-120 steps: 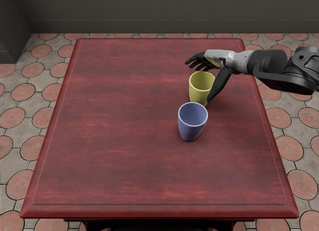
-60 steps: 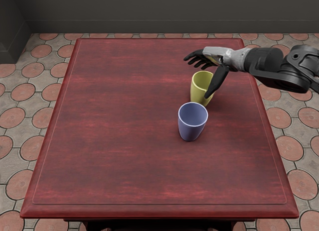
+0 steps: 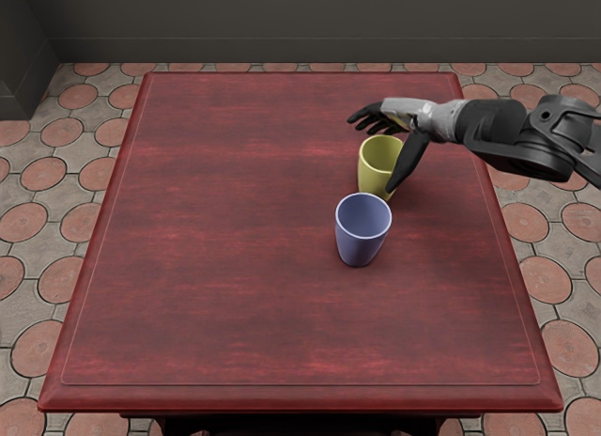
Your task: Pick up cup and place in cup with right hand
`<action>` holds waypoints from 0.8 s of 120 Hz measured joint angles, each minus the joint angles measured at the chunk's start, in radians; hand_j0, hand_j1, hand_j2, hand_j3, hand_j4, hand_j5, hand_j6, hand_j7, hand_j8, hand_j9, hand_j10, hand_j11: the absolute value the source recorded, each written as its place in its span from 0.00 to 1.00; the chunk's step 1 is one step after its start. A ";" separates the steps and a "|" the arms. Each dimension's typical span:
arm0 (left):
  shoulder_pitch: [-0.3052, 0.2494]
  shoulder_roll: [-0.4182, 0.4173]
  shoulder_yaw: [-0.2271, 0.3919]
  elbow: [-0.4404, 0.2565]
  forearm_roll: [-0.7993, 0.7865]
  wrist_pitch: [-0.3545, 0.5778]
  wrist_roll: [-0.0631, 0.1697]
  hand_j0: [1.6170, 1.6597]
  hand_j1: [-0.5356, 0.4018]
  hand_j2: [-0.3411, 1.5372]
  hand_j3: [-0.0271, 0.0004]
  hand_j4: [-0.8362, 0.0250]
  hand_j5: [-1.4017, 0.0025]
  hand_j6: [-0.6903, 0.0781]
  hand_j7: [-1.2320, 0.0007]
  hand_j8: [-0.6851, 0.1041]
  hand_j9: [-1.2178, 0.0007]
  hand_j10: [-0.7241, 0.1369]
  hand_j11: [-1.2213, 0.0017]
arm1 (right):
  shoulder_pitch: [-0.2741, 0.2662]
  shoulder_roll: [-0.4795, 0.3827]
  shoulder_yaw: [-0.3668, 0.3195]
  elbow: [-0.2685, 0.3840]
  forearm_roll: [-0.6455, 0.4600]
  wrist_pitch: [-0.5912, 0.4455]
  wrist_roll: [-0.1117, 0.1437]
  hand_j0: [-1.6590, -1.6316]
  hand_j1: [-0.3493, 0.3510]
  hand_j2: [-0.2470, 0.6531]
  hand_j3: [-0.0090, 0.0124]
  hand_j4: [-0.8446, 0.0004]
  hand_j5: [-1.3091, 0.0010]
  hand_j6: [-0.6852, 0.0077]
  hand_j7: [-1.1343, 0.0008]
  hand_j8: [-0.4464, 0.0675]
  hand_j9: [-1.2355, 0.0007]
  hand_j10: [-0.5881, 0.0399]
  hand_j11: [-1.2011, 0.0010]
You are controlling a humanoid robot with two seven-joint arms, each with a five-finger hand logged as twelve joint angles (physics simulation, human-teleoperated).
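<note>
Since the previous frame, right hand [image 3: 379,150] and its forearm [image 3: 526,140] dipped slightly in view; blue cup [image 3: 361,237] unchanged. Fingers apart, extended above the far side of yellow cup [image 3: 375,178], thumb angled down across its right side. No grasp visible; can't tell if the thumb touches. Yellow cup upright on table [image 3: 235,267], below the hand, just beyond upright blue cup, not inside it.
</note>
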 joint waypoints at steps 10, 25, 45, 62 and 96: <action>0.000 0.000 0.000 0.000 0.000 0.000 0.000 0.96 0.93 0.18 0.98 0.96 0.99 0.88 0.99 0.85 0.99 0.83 0.99 | -0.004 0.000 0.000 0.000 0.000 0.000 0.000 0.04 0.34 0.23 0.42 0.76 0.80 0.69 0.77 0.47 0.79 0.61 0.78; 0.000 0.000 0.000 0.000 0.000 0.000 0.000 0.96 0.93 0.18 0.98 0.96 0.99 0.88 0.99 0.85 0.99 0.83 0.99 | -0.013 0.000 -0.001 -0.002 -0.001 0.000 0.000 0.04 0.35 0.23 0.42 0.75 0.79 0.68 0.76 0.45 0.78 0.60 0.78; 0.000 0.000 0.000 0.000 0.000 0.000 0.000 0.96 0.93 0.18 0.98 0.96 0.99 0.88 0.99 0.85 0.99 0.83 0.99 | -0.017 0.001 0.001 -0.004 0.000 -0.002 0.001 0.04 0.41 0.23 0.42 0.68 0.77 0.62 0.72 0.39 0.74 0.53 0.74; 0.000 0.000 0.000 0.000 0.000 0.000 0.000 0.96 0.93 0.18 0.98 0.96 0.99 0.88 0.99 0.85 0.99 0.83 0.99 | -0.017 0.001 0.002 -0.003 0.002 -0.001 0.001 0.04 0.49 0.22 0.42 0.62 0.73 0.55 0.67 0.33 0.69 0.48 0.68; 0.000 0.000 0.000 0.000 0.000 0.000 0.000 0.96 0.93 0.18 0.98 0.96 0.99 0.88 0.99 0.85 0.99 0.83 0.99 | -0.016 0.000 0.001 -0.002 0.004 0.005 0.001 0.06 0.61 0.21 0.42 0.54 0.64 0.44 0.57 0.30 0.61 0.48 0.59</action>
